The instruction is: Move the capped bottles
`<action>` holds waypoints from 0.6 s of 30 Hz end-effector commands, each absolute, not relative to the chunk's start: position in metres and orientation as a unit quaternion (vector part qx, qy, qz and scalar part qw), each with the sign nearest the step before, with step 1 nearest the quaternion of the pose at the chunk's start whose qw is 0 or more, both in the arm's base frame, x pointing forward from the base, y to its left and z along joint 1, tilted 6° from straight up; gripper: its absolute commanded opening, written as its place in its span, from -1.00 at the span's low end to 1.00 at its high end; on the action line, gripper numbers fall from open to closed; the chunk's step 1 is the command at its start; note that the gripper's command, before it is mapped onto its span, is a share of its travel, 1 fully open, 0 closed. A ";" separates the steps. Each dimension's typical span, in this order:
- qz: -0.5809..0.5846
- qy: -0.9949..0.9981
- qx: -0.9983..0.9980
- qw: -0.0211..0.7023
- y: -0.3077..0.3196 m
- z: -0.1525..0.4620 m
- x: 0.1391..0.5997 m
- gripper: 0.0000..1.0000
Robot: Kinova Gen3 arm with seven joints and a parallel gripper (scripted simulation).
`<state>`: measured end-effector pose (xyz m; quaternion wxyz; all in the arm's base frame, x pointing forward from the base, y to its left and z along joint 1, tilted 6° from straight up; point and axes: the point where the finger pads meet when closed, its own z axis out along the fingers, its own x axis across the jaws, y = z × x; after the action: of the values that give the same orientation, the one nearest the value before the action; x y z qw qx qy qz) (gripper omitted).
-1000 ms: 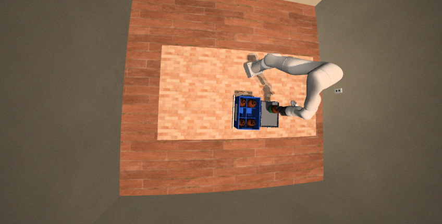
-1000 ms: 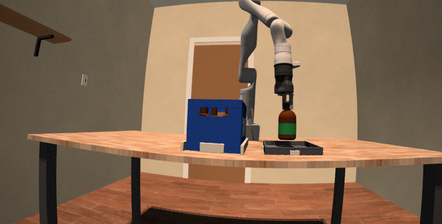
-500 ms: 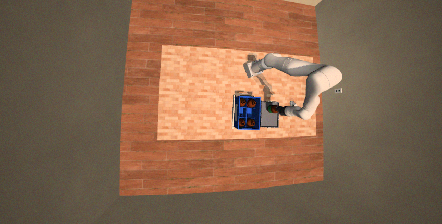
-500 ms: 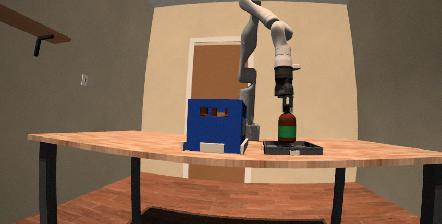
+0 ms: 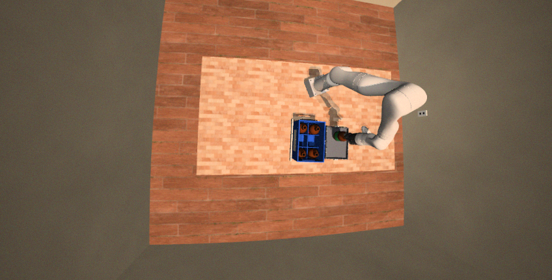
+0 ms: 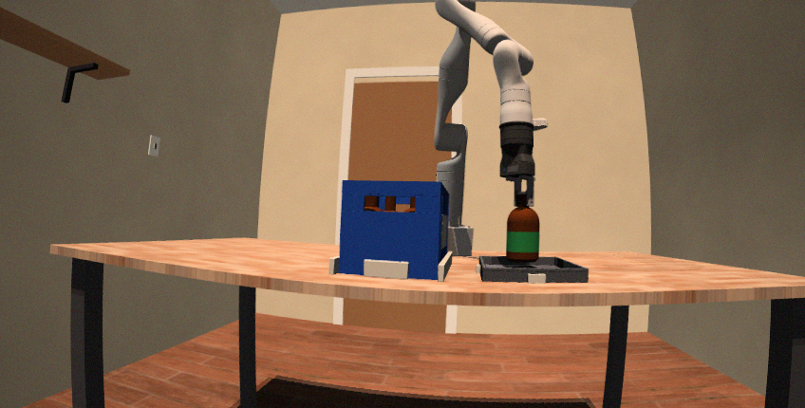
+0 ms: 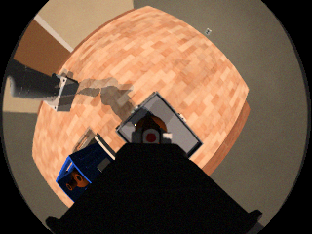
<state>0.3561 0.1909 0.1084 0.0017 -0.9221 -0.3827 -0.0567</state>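
A brown bottle with a green label (image 6: 522,237) (image 5: 339,136) stands upright inside the dark grey tray (image 6: 565,274) (image 5: 335,150) (image 7: 183,132). My gripper (image 6: 523,198) is shut on the bottle's neck from straight above. In the wrist view I see the bottle's red cap (image 7: 150,135) just ahead of the fingers. The blue crate (image 6: 389,234) (image 5: 295,141) (image 7: 70,167) stands to the left of the tray. Several brown bottles stand in its cells, two at the far end (image 5: 310,127) and two at the near end (image 5: 308,154).
The arm's base (image 5: 312,86) (image 6: 459,237) sits on the table behind the crate and tray. Small white blocks (image 6: 384,268) lie against the crate's foot. The table's front edge (image 6: 395,290) is close to both crate and tray.
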 end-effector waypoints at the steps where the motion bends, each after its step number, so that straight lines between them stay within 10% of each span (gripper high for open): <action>1: -0.057 -0.383 -0.922 0.002 0.191 0.108 0.356 -1.00; 18: -0.056 -0.383 -0.922 0.002 0.192 0.102 0.357 -1.00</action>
<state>0.3569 0.1912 0.1028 0.0018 -0.9222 -0.3826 -0.0566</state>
